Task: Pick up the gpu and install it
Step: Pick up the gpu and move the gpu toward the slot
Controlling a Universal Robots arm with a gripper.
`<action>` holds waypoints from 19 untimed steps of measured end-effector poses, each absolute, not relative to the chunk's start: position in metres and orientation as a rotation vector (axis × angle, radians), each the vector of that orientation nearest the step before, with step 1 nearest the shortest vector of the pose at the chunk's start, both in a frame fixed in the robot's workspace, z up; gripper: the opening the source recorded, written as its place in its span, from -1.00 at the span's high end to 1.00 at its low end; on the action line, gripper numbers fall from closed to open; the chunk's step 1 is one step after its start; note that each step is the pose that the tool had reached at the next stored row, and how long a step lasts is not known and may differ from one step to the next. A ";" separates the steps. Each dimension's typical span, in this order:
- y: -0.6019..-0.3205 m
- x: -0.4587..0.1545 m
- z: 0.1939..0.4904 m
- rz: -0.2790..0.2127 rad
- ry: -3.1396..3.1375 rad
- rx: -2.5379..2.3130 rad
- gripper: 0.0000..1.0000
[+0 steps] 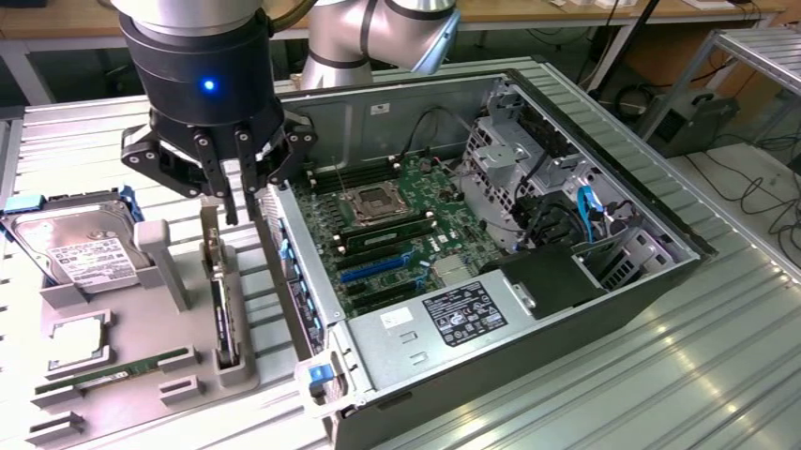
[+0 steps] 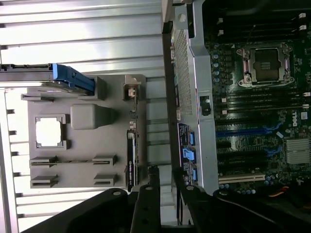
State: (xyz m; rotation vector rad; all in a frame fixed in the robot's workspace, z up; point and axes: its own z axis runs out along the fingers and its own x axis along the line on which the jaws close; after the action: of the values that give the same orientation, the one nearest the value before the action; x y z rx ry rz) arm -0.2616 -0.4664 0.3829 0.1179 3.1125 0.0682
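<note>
The gripper (image 1: 235, 208) hangs just above the gpu (image 1: 224, 319), its fingers parted a little and grasping nothing. The card stands on edge in a slot along the edge of the grey holder tray (image 1: 119, 380) nearest the open computer case (image 1: 307, 291), with its silver bracket end closest under the fingers. As I judge it, the work has barely begun: the card is neither gripped nor lifted, and the blue expansion slots (image 1: 375, 267) inside the case carry no card.
</note>
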 end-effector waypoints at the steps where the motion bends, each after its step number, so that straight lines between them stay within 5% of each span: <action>1: -0.466 -0.262 0.383 0.068 3.112 0.118 0.40; 3: -0.466 -0.262 0.383 0.068 3.112 0.118 0.28; 19: -0.466 -0.266 0.380 0.068 3.113 0.118 0.28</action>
State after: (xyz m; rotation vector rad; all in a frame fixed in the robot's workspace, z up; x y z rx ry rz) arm -0.2662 -0.4664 0.3804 0.1180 3.1126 0.0685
